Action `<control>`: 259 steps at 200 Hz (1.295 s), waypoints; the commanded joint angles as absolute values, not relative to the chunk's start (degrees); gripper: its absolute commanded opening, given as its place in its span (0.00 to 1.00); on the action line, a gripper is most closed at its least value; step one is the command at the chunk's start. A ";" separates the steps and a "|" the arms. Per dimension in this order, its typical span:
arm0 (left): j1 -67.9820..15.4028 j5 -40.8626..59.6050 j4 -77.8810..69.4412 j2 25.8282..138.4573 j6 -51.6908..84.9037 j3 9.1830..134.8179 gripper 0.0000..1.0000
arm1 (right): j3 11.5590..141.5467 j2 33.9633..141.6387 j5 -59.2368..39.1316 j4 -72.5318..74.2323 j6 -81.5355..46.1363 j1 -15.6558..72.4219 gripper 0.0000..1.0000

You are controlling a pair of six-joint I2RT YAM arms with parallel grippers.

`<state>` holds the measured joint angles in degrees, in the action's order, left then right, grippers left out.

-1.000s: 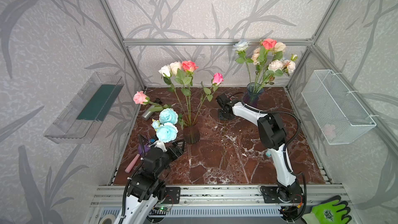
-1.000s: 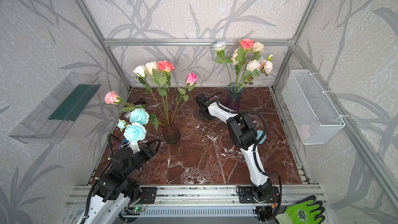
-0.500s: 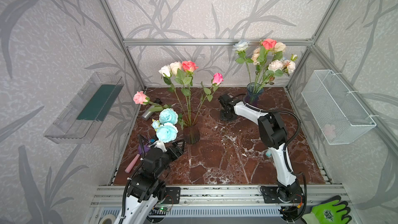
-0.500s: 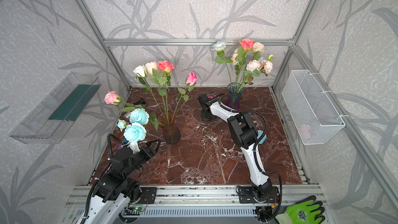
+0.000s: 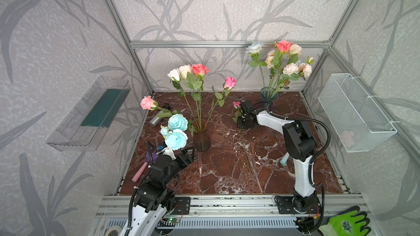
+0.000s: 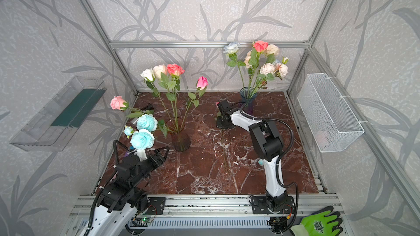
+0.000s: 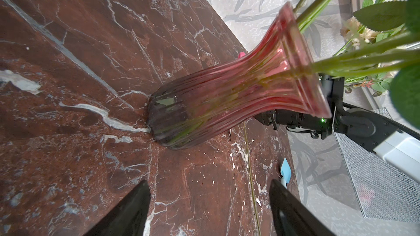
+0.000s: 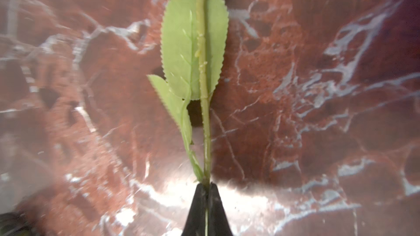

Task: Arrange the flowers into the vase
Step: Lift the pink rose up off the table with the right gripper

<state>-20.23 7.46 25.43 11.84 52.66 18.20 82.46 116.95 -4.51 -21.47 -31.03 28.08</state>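
My right gripper points down at the table in front of the blue vase and is shut on a flower's green stem. That flower's small pink head shows just behind the gripper, and its stem trails across the table. The blue vase holds several flowers. A ribbed pink vase with several roses stands left of centre. My left gripper hovers open in front of it, holding nothing. Teal peonies and a pink rose stand beside the left arm.
A clear tray hangs on the left wall and a wire basket on the right wall. A pink-handled tool and a grey cylinder lie at the left edge. A blue-tipped tool lies behind the right arm.
My right gripper has shut on the stem on the table and shifted slightly right, so the pink head now shows. The left arm has not moved.
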 commanded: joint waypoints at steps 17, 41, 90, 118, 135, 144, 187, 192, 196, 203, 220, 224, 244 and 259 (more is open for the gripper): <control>-20.13 6.55 24.62 13.37 51.85 20.19 0.83 | 73.65 106.11 -5.94 -6.06 -31.07 28.40 0.00; -20.13 6.85 24.07 13.91 52.01 20.23 0.83 | 69.44 101.64 -5.30 -1.87 -31.14 28.73 0.00; -20.13 6.31 24.50 14.02 51.59 21.03 0.83 | 55.89 87.03 -1.25 15.70 -30.07 31.84 0.00; -20.13 6.22 24.35 13.97 51.75 21.61 0.83 | 52.04 79.16 4.05 22.42 -25.46 36.04 0.00; -20.13 5.92 24.77 13.73 51.42 22.34 0.83 | 51.94 75.15 7.03 23.73 -22.54 38.47 0.00; -20.15 5.59 25.11 13.65 51.18 22.71 0.83 | 51.94 73.19 8.79 24.06 -21.24 39.71 0.00; -20.13 5.53 25.83 13.48 51.05 23.99 0.83 | 50.36 65.68 14.31 26.20 -20.47 41.92 0.00; -20.13 5.57 25.84 13.47 51.05 24.07 0.83 | 50.36 65.13 14.64 25.97 -20.48 41.98 0.00; -20.13 5.62 25.84 13.48 51.04 24.17 0.83 | 50.36 64.85 14.82 26.08 -20.28 41.93 0.00; -20.12 5.67 25.89 13.47 51.01 24.21 0.83 | 50.35 64.32 15.15 26.25 -19.94 41.92 0.00; -20.13 5.63 26.12 13.43 51.04 24.54 0.83 | 50.77 63.90 14.63 28.19 -19.46 41.92 0.00; -20.13 5.69 26.19 13.38 51.04 24.59 0.83 | 51.14 63.94 14.17 28.43 -19.48 41.92 0.00; -20.13 5.61 26.19 13.33 51.05 25.05 0.83 | 54.21 64.83 11.82 30.25 -19.26 42.90 0.00; -20.13 5.11 26.47 13.24 50.86 25.57 0.83 | 57.62 66.34 11.88 32.10 -17.31 45.06 0.00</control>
<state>-20.23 6.48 25.82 13.89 51.77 23.03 52.12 65.19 12.64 26.20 -20.18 42.41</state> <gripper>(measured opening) 0.829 0.048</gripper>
